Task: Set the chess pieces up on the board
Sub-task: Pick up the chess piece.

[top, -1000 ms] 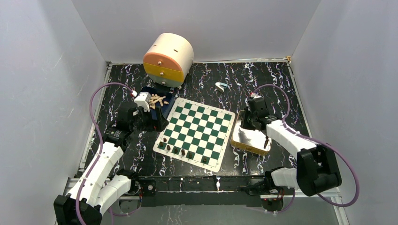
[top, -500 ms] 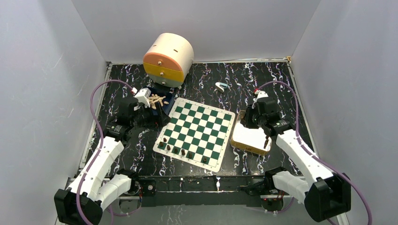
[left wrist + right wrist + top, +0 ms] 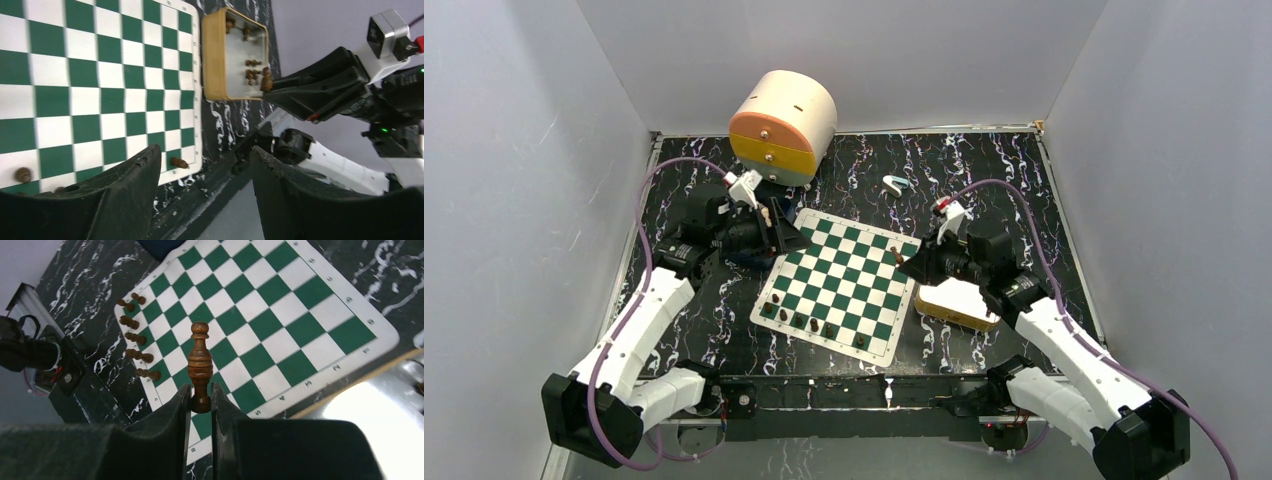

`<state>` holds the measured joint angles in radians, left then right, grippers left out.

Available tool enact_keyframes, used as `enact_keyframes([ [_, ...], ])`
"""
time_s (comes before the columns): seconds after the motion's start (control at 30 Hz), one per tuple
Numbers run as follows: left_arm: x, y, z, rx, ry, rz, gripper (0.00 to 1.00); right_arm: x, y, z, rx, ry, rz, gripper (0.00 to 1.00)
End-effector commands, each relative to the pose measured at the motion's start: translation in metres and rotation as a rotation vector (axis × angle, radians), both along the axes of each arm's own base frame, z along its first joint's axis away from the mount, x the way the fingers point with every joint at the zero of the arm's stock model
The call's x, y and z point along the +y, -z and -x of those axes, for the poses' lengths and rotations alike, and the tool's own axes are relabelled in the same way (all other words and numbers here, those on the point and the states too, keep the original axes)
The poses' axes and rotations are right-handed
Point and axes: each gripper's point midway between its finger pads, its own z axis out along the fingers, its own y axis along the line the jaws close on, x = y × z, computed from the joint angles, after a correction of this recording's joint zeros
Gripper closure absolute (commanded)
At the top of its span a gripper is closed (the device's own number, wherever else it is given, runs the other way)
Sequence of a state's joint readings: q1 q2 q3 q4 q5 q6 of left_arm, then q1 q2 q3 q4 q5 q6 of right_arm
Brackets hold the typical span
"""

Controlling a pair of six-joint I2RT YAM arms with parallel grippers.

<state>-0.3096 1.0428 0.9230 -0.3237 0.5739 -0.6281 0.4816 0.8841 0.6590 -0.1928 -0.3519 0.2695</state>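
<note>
The green-and-white board lies mid-table. Several dark brown pieces stand along its near edge, also seen in the right wrist view. My right gripper is shut on the base of a tall dark brown piece and holds it above the board's right edge. My left gripper is open and empty, hovering over the board's far-left corner. More dark pieces lie in a tan tin. The pale pieces are hidden under my left arm.
A round cream drawer unit with orange and yellow drawers stands at the back left. A small white and teal object lies behind the board. White walls close in three sides.
My right gripper has lifted from the tin and moved left to the board's right edge with the dark piece. My left gripper has swung right from the tray to the board's far-left corner.
</note>
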Motion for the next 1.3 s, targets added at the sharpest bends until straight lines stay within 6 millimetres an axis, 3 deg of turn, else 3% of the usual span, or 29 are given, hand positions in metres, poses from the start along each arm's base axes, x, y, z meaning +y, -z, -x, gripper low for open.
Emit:
enact_keyframes([
  [0.0, -0.033, -0.026, 0.015, 0.030, 0.122, 0.098, 0.38, 0.033, -0.031, 0.012, -0.140, -0.136, -0.102, 0.89],
  [0.2, -0.059, -0.013, 0.029, 0.116, 0.207, 0.103, 0.42, 0.066, -0.035, 0.028, -0.189, -0.220, -0.116, 0.89],
  [0.37, -0.073, -0.015, 0.036, 0.141, 0.240, 0.125, 0.45, 0.079, -0.032, 0.039, -0.202, -0.294, -0.119, 0.89],
  [0.67, -0.081, 0.000, 0.042, 0.210, 0.269, 0.134, 0.44, 0.091, -0.034, 0.052, -0.232, -0.357, -0.149, 0.88],
  [1.27, -0.091, 0.018, 0.056, 0.267, 0.311, 0.139, 0.60, 0.099, -0.034, 0.061, -0.233, -0.391, -0.156, 0.88],
])
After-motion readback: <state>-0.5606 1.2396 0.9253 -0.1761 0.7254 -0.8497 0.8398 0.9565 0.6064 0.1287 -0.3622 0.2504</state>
